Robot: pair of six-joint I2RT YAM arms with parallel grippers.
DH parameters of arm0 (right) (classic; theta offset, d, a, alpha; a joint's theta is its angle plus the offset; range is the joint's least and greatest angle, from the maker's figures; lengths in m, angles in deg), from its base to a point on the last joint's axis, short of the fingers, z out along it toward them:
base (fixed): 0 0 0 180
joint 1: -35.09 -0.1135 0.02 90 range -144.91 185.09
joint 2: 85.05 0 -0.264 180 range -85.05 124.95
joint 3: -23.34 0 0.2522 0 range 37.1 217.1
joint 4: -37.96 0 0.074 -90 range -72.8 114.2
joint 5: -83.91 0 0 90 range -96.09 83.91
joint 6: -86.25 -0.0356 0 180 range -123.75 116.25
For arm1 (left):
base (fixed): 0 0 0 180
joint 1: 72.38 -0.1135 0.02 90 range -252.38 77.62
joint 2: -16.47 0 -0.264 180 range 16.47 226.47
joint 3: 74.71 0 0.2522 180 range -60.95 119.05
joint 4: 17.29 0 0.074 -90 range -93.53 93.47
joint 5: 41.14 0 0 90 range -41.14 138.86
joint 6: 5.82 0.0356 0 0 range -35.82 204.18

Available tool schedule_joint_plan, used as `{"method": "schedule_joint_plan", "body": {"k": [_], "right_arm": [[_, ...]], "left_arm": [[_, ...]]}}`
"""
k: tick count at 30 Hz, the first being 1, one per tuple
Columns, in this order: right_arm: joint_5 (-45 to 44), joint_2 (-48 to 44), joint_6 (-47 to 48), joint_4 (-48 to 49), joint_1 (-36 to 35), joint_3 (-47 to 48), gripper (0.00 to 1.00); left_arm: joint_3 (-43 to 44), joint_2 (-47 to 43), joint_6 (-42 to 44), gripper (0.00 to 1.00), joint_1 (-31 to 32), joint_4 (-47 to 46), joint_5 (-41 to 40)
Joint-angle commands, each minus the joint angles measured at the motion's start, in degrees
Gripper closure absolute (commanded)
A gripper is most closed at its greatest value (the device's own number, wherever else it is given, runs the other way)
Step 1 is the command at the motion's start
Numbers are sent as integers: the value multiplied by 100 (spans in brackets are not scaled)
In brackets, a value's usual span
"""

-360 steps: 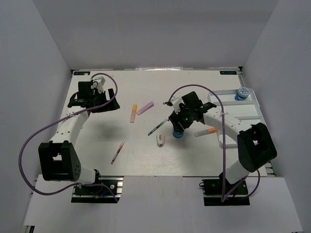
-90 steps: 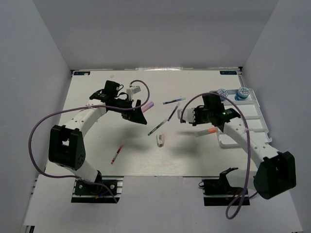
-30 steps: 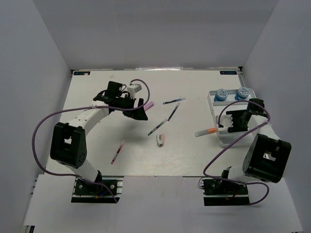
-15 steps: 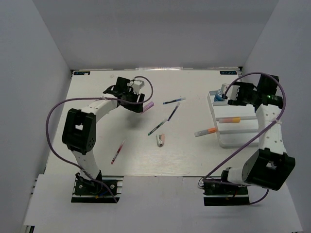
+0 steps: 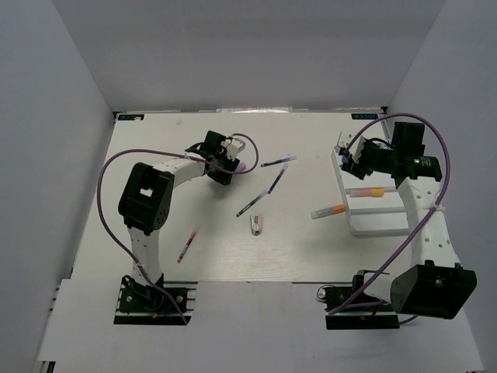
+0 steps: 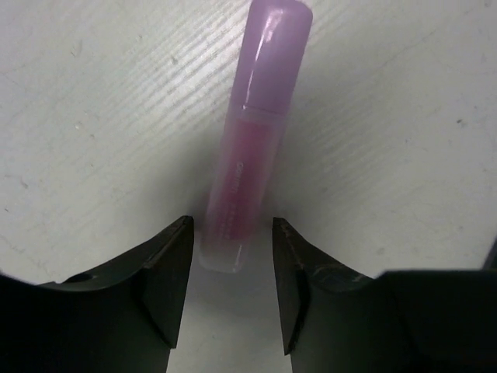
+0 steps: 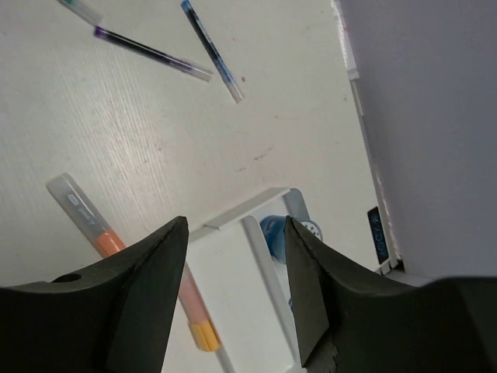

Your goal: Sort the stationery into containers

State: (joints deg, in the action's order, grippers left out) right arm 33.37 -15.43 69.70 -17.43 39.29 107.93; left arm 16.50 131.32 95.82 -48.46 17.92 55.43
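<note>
A pink-purple highlighter (image 6: 255, 124) lies on the table, its near end between the fingertips of my left gripper (image 6: 233, 225). The jaws stand open with a thin gap on each side. From above, that gripper (image 5: 223, 168) sits just left of the highlighter (image 5: 241, 166). My right gripper (image 5: 352, 161) hangs open and empty over the far left corner of the white tray (image 5: 380, 216). A yellow-orange highlighter (image 5: 366, 192) lies in a tray compartment. An orange highlighter (image 5: 328, 210) rests on the table beside the tray's left wall.
Three thin pens (image 5: 278, 162) (image 5: 276, 180) (image 5: 252, 204) lie mid-table, a pink-white stapler below them and a red pen (image 5: 188, 243) at the front left. A blue round-capped item (image 7: 281, 233) stands in the tray's far corner. White walls enclose the table.
My left gripper moved right to the highlighter's end and its jaws narrowed around it. My right arm swung from over the tray to its far left corner, uncovering the yellow-orange highlighter.
</note>
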Motion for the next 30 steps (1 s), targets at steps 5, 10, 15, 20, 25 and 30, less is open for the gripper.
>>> {"method": "schedule_joint_plan", "body": {"k": [5,10,15,20,25,30], "right_arm": [[527,-273,-463,-162,-218,186,42],[606,-528,-437,66,-394,-51,40],[702,-591,-973,375,-666,-8,28],[739,-581,72,180,-1342,-147,40],[309,-582,872,567,-2318,-456,42],[-350,67,952,629,-3408,-70,45]], "left_arm": [[174,169,146,55,69,-273,-314],[235,109,-29,76,16,-11,-35],[279,-611,-592,88,-125,411,1213],[340,-1297,-1084,93,-125,1000,3213],[262,-1465,-1102,97,-54,1651,4537],[-11,-1711,-1305,100,-54,1809,5082]]}}
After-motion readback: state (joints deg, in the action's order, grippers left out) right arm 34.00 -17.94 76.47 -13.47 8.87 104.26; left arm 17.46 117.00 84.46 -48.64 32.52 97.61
